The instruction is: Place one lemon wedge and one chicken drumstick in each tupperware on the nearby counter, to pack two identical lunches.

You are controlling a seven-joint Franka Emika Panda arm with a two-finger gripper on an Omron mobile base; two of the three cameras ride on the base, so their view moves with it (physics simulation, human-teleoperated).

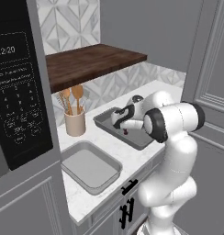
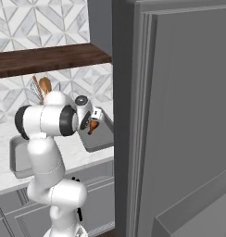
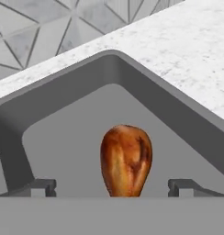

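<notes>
The browned, glossy chicken drumstick (image 3: pixel 126 160) stands thick end up inside the grey, shallow, rounded-corner tupperware (image 3: pixel 63 78), near its middle, on the white marbled stone counter (image 3: pixel 187 50). The two-finger gripper (image 3: pixel 113 187) hangs right over it with its dark fingertips (image 3: pixel 42 186) spread wide to either side, clear of the meat: released, grasping nothing. Judging from that, the step in hand is setting a drumstick into this container, and it looks done. The next move calls for lifting straight up without brushing the drumstick or the wall, then fetching the next piece.

A second grey tupperware (image 1: pixel 93 167) sits nearer the front edge of the counter and looks empty. Behind it, by the tiled wall, is a beige holder of wooden utensils (image 1: pixel 75 120).

From the base cameras the arm covers most of the far container, so whether a lemon wedge lies in it cannot be told. The drumstick's lower end is cut off in the hand view, and where the remaining food waits is not shown.
</notes>
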